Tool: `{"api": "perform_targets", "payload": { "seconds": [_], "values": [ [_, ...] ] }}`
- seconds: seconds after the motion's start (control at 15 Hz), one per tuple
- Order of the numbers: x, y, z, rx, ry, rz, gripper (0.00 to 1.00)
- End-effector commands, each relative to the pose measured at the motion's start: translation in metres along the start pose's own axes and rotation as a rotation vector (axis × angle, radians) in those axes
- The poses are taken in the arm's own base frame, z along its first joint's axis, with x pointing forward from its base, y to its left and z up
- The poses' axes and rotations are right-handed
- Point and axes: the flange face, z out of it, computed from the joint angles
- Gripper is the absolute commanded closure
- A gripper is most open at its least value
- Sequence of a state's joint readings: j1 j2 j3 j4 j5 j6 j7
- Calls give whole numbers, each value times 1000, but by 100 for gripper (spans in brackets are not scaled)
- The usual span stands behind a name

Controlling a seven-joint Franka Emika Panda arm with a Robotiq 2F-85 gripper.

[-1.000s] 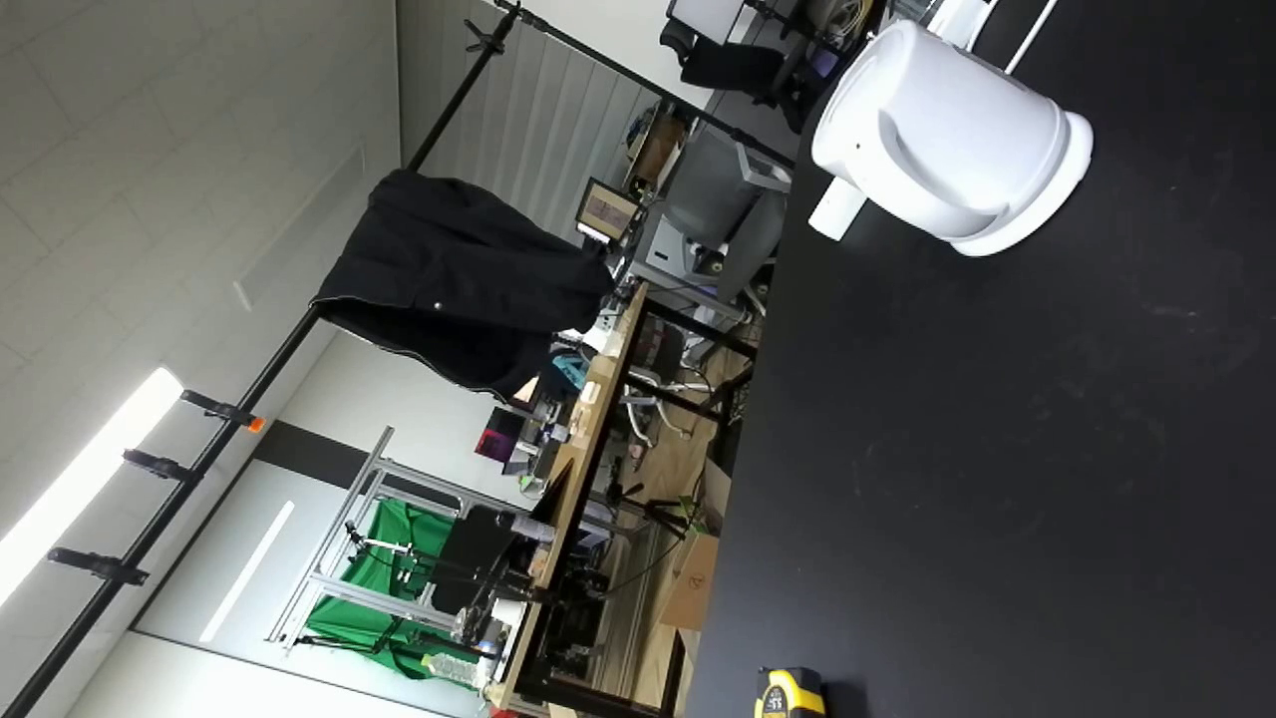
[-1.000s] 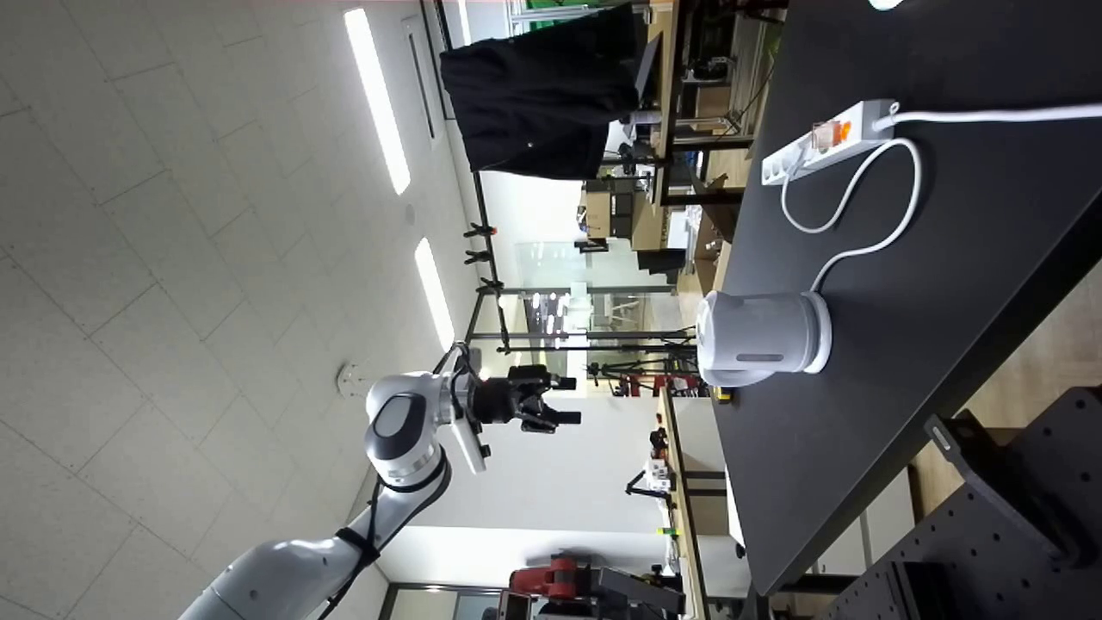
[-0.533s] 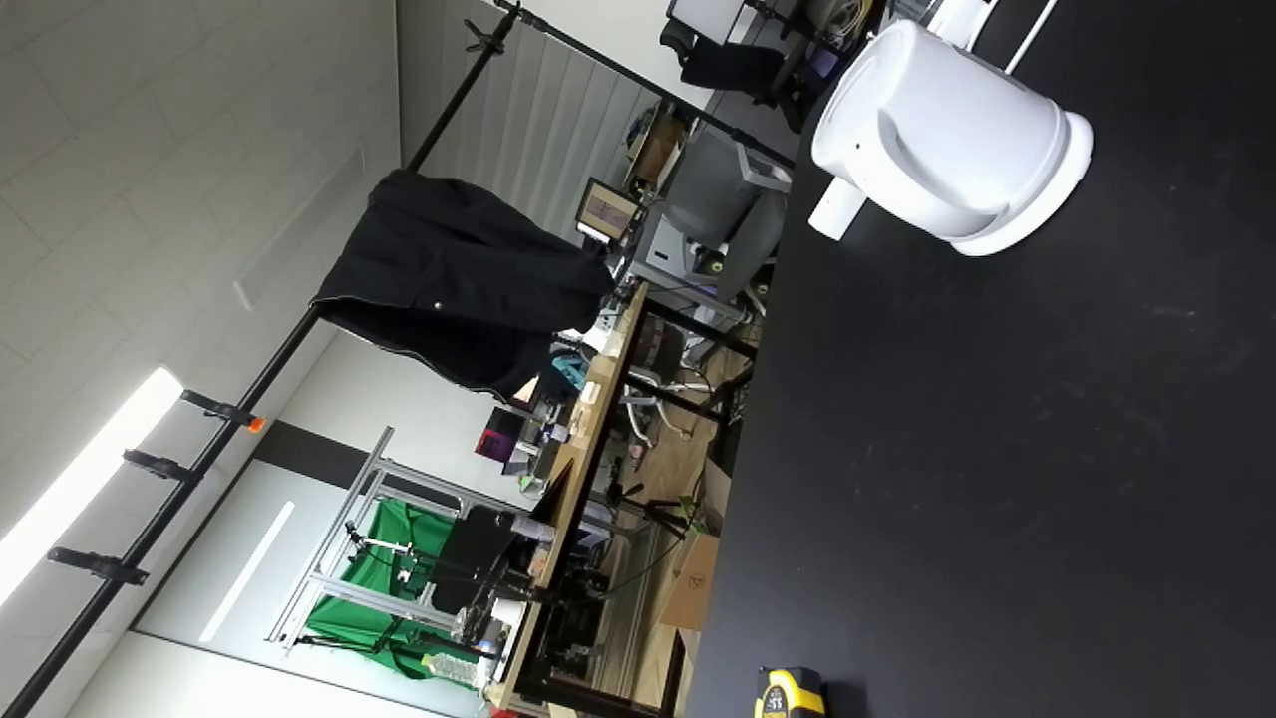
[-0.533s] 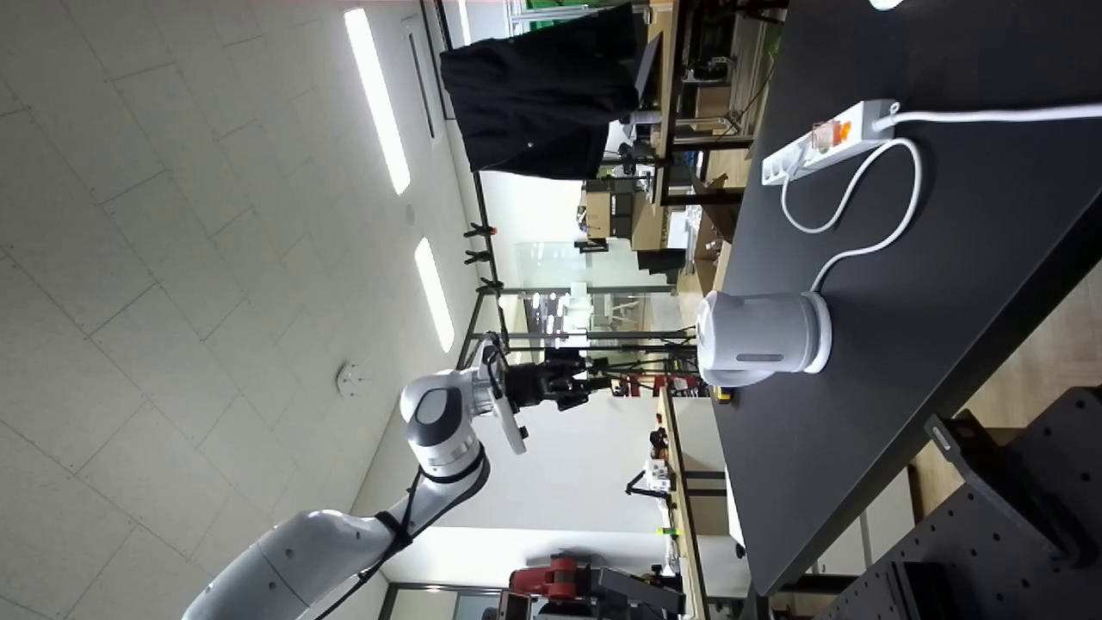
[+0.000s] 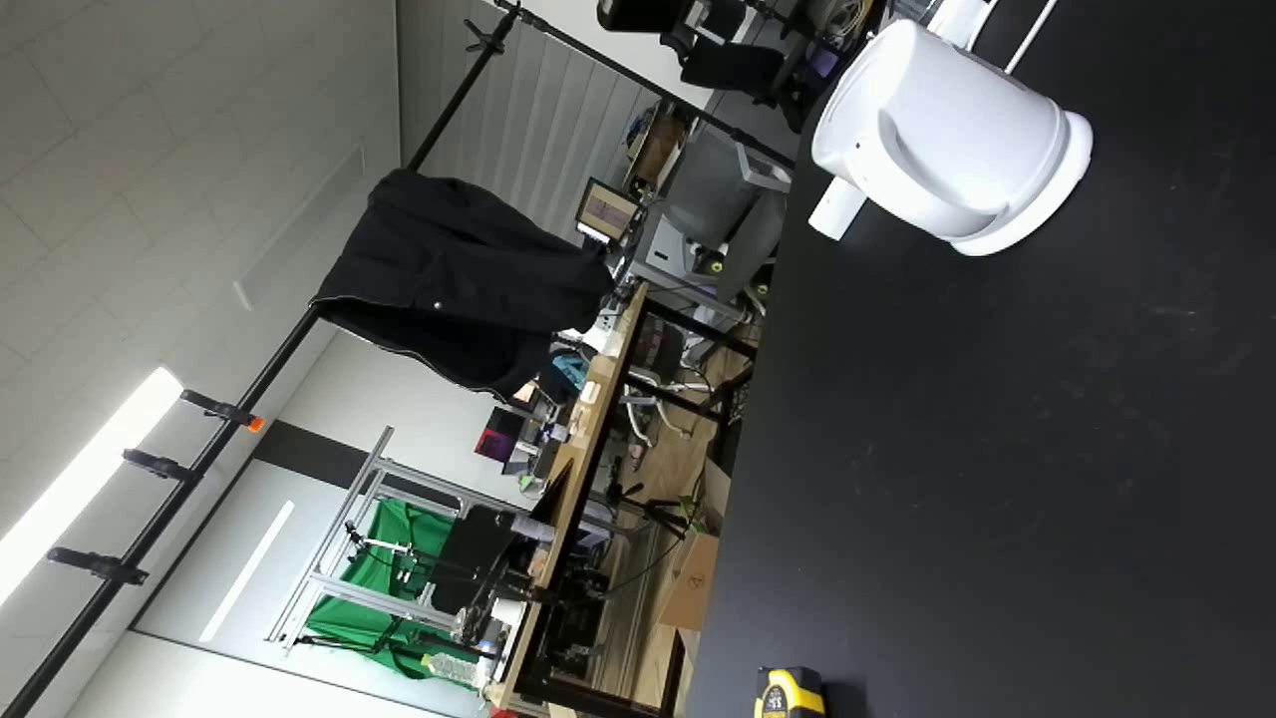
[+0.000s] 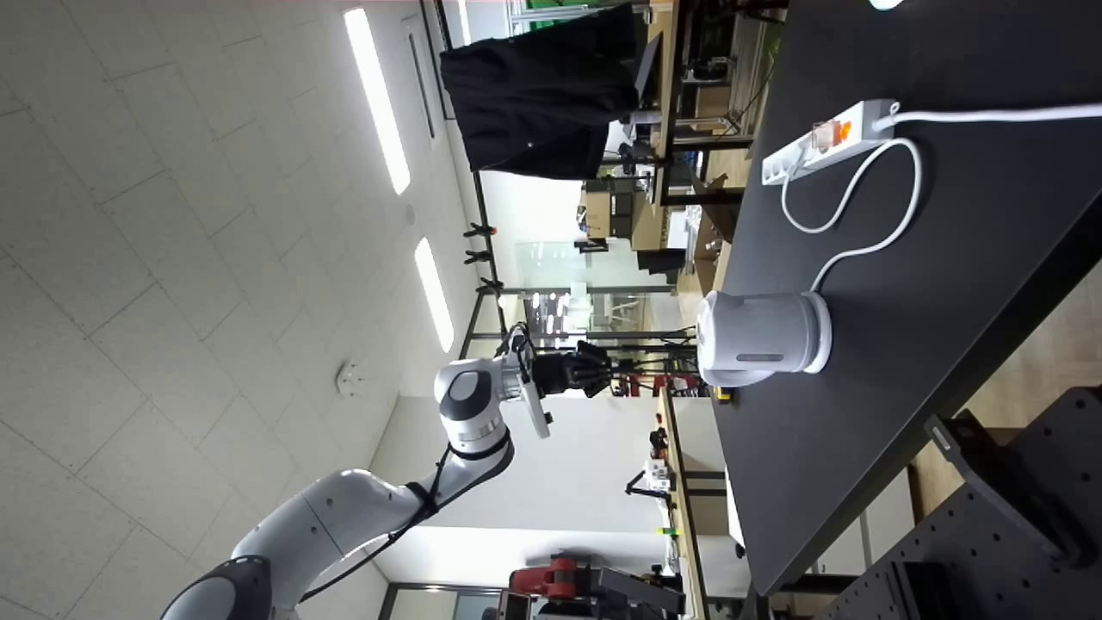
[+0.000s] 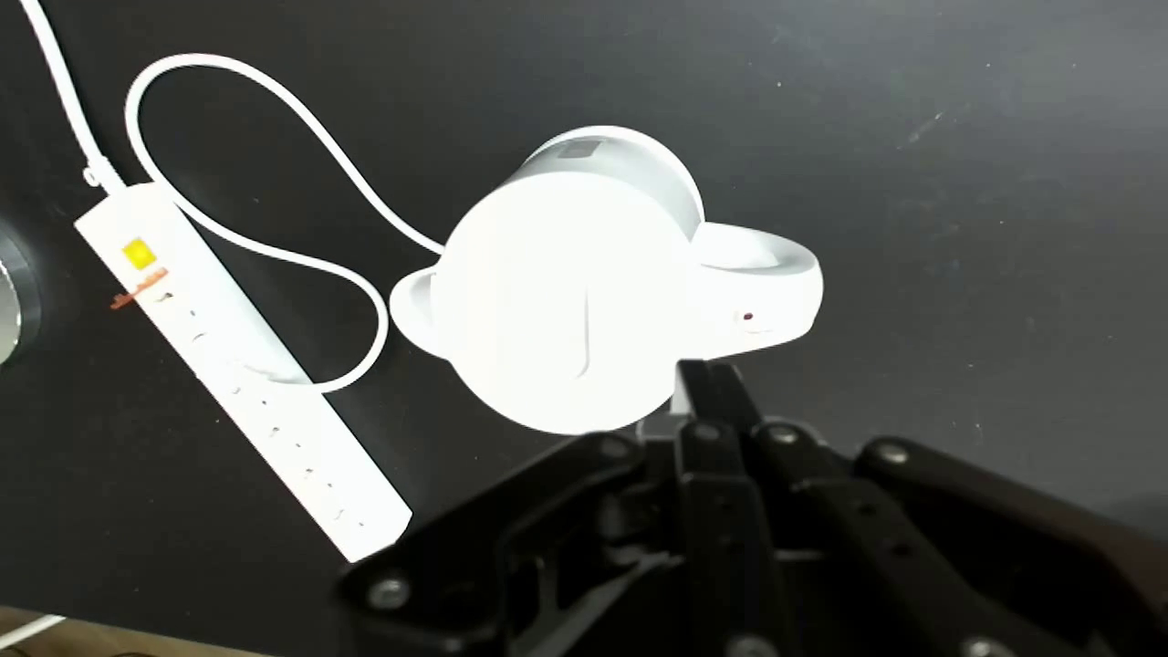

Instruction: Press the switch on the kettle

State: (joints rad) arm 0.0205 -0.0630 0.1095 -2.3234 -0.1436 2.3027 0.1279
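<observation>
The white kettle (image 7: 557,292) stands upright on the black table, seen from above in the wrist view and lying sideways in both exterior views, which are turned. Its handle (image 7: 776,274) points right in the wrist view. On top of the handle a small dark spot (image 7: 748,317) with a faint outline looks like the switch. My gripper (image 7: 710,365) is shut, its fingertips together with nothing between them. In an exterior view the gripper (image 6: 609,370) hangs above the kettle (image 6: 762,331), on the handle side, with a clear gap to it.
A white power strip (image 7: 255,365) lies beside the kettle, and the kettle's looped white cord (image 7: 347,164) runs to it. A yellow-and-black tape measure (image 5: 791,693) rests on the table (image 5: 947,449). A black perforated frame (image 6: 1007,508) stands by the table's edge.
The arm has come down toward the kettle and its jaws have gone from open to shut. A dark part of it now shows at an exterior view's top edge. The kettle has not moved.
</observation>
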Motion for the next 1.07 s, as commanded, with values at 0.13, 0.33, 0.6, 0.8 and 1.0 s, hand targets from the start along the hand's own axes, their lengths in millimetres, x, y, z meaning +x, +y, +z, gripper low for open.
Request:
{"api": "perform_targets", "payload": {
  "seconds": [0.13, 0.33, 0.6, 0.8, 1.0],
  "values": [
    [8, -2, 4, -2, -9, 1, 99],
    [9, -2, 3, -4, -9, 1, 99],
    [9, -2, 3, -4, -10, 1, 99],
    [9, -2, 3, -5, -11, 1, 99],
    [9, -2, 3, -5, -11, 1, 99]
  ]
}}
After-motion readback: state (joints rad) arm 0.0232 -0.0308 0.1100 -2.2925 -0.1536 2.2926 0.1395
